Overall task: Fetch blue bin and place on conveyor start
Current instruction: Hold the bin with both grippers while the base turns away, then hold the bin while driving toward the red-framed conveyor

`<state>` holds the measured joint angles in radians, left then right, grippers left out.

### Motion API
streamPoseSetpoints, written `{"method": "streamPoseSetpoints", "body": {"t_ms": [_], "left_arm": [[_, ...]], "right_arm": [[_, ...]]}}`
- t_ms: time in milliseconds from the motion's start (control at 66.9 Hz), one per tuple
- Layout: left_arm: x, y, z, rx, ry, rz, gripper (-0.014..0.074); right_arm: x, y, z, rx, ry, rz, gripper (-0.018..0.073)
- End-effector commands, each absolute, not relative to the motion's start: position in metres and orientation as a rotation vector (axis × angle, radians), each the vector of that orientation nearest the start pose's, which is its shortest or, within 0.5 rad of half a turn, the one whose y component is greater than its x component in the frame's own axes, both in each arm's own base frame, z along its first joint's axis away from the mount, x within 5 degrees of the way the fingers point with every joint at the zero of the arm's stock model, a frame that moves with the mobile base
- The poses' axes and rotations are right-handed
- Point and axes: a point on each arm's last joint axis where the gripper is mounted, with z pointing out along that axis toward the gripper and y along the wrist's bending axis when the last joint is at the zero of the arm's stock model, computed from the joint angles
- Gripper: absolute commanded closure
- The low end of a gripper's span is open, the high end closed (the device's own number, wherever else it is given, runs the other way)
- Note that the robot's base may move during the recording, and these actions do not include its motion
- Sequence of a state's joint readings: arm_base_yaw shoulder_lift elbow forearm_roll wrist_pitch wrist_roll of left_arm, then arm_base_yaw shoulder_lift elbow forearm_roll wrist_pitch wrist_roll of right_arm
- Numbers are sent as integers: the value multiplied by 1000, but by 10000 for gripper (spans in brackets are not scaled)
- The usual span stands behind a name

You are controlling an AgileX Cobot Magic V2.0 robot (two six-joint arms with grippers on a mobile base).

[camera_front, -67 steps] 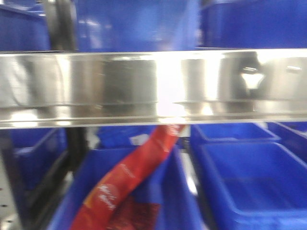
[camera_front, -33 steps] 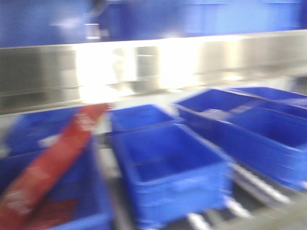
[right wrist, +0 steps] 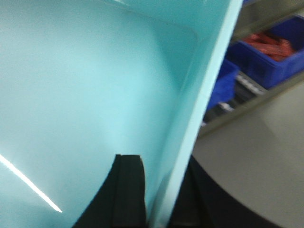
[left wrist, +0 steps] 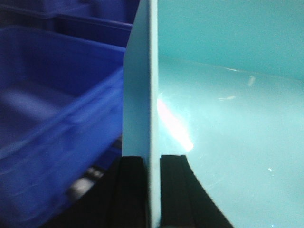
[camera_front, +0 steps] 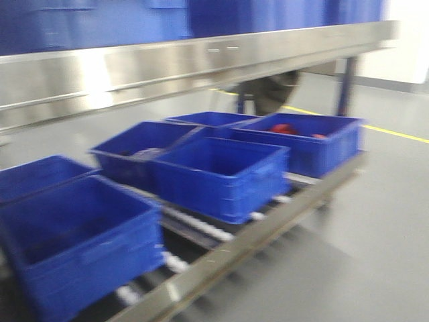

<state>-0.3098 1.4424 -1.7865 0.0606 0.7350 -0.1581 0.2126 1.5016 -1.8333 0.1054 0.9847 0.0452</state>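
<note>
The left claw (left wrist: 152, 166) is clamped on a wall of the blue bin (left wrist: 228, 118), with one black finger on each side. The right claw (right wrist: 159, 185) pinches another wall the same way. The bin hangs between them, near dark blue crates (camera_front: 221, 176) on a roller rack (camera_front: 201, 228) under a steel rail (camera_front: 167, 64).

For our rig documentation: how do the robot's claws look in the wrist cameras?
Only the finger ends show. The left claw has two matte black fingers, flat with squared tips. The right claw shows two similar black fingers, one partly hidden by the bin wall. No cables or markings are visible.
</note>
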Motion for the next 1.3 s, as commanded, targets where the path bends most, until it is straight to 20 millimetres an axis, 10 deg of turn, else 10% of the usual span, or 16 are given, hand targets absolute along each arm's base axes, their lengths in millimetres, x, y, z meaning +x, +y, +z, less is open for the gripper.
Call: {"method": "streamPoseSetpoints", "body": {"t_ms": [0,1285], "left_arm": [[289,-93,519,133,1787,-331,708],[289,-93,519,133,1787,-331,708]], "right_arm": [[305,74,489,-188,2082,272,711],[305,74,489,-188,2082,272,711]]}}
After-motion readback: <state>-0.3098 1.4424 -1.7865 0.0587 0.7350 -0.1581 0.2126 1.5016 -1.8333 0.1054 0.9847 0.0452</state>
